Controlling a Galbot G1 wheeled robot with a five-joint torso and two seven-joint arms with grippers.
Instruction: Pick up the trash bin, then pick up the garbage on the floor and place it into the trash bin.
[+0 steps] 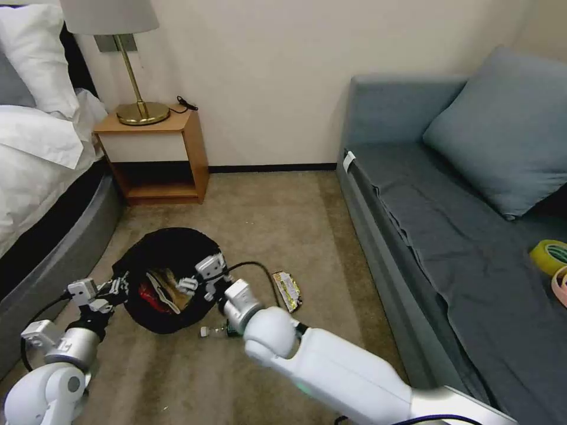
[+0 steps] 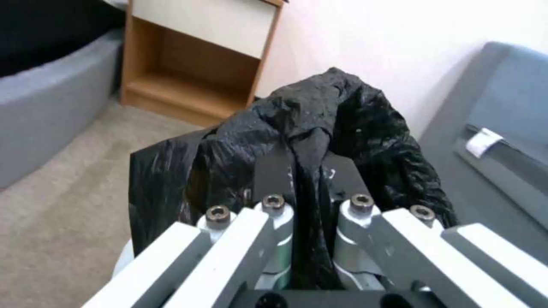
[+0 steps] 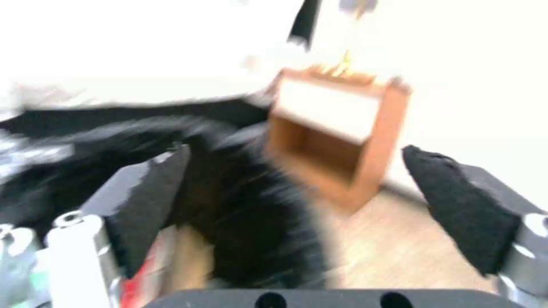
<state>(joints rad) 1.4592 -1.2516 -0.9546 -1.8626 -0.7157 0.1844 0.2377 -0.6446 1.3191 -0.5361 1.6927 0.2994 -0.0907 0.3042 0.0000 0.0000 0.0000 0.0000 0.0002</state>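
The trash bin (image 1: 171, 251), lined with a crinkly black bag, is low over the carpet in front of me. My left gripper (image 1: 120, 287) is shut on the bag at its left rim; in the left wrist view the fingers (image 2: 274, 175) pinch a fold of black plastic of the trash bin (image 2: 354, 111). Inside lie a crumpled brown paper bag (image 1: 168, 282) and a red-white wrapper (image 1: 147, 292). My right gripper (image 1: 199, 282) hangs open over the right rim, nothing between its fingers (image 3: 151, 179). A clear bottle (image 1: 214, 331) lies on the floor under my right arm. A yellow-green foil wrapper (image 1: 287, 290) lies further right.
A wooden nightstand (image 1: 156, 156) with a brass lamp (image 1: 139, 88) stands against the far wall. The bed (image 1: 41, 195) borders the left. The grey sofa (image 1: 449, 236) on the right carries a tape roll (image 1: 549, 255) and a pink strap (image 1: 560, 286). Open carpet lies between.
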